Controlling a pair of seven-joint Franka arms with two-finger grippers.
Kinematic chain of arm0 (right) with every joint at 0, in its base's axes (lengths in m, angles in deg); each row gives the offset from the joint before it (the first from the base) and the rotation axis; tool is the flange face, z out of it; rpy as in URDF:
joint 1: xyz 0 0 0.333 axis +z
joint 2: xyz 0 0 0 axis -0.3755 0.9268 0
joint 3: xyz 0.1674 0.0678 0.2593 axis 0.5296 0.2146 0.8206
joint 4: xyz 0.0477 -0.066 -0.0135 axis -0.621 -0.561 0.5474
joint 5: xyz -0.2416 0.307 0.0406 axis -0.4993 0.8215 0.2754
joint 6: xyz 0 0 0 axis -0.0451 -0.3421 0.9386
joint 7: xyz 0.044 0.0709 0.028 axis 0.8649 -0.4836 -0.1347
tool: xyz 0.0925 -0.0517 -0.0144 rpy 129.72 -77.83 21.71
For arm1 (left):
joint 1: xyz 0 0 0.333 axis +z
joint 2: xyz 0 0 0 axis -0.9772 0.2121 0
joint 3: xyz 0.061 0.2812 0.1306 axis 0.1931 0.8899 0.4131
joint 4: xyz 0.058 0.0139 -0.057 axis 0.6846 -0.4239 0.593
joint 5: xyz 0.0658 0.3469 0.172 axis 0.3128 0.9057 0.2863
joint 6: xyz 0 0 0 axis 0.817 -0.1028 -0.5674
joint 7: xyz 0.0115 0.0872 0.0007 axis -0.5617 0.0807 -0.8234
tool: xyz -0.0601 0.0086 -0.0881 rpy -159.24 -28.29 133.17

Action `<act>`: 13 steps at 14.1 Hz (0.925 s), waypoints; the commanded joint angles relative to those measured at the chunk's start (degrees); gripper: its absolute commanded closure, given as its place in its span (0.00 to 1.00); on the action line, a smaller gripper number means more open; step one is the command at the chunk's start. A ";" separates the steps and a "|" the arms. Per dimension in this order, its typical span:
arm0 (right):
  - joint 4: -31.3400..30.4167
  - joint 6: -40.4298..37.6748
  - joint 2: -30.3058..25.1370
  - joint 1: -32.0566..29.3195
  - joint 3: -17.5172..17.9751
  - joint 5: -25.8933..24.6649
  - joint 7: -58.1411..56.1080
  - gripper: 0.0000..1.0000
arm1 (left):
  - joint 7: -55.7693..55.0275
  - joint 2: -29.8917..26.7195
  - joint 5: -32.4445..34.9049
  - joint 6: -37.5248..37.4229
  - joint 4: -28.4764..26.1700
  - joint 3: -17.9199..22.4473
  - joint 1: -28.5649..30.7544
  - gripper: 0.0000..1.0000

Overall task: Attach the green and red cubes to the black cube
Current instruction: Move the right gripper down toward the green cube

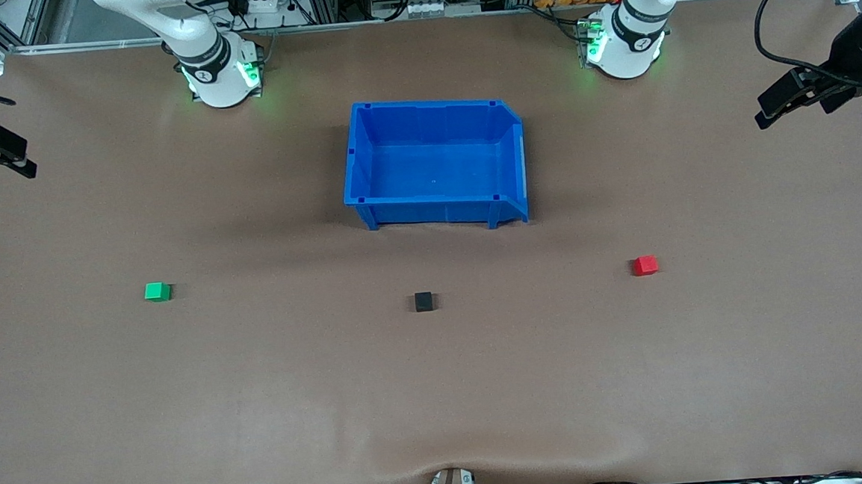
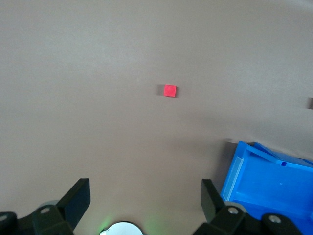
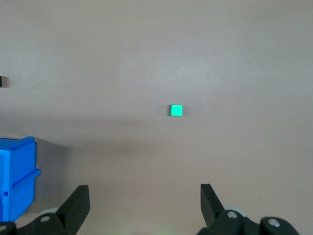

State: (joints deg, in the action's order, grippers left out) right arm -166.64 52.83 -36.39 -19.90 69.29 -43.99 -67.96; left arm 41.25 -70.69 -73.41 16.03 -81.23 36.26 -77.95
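Black cube (image 1: 423, 301): mid-table, nearer the front camera than blue bin (image 1: 434, 163). Green cube (image 1: 157, 292): toward right arm's end, ahead of right gripper (image 3: 144, 205), jaws wide, empty. Red cube (image 1: 645, 265): toward left arm's end, ahead of left gripper (image 2: 145, 200), likewise wide, empty. Only the front view shows all three cubes whole

Black cube (image 1: 423, 301) between green cube (image 1: 157, 292) and red cube (image 1: 645, 265) (all apart).
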 commanded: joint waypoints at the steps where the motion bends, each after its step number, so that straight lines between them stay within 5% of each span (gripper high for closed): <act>1: 0.72 -0.64 0.22 -1.89 1.67 -0.22 -0.17 0.00 | 1.11 0.61 1.14 -1.53 1.81 0.07 -0.16 0.00; 13: 0.89 1.11 3.73 -2.95 1.59 -0.22 -0.43 0.00 | 1.99 0.61 0.79 -4.25 3.39 -0.11 -0.24 0.00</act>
State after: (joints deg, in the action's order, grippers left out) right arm -166.82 53.35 -33.68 -21.31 69.71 -44.00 -67.96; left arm 42.31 -70.47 -73.33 13.34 -79.26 36.31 -77.86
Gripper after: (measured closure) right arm 0.000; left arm 0.000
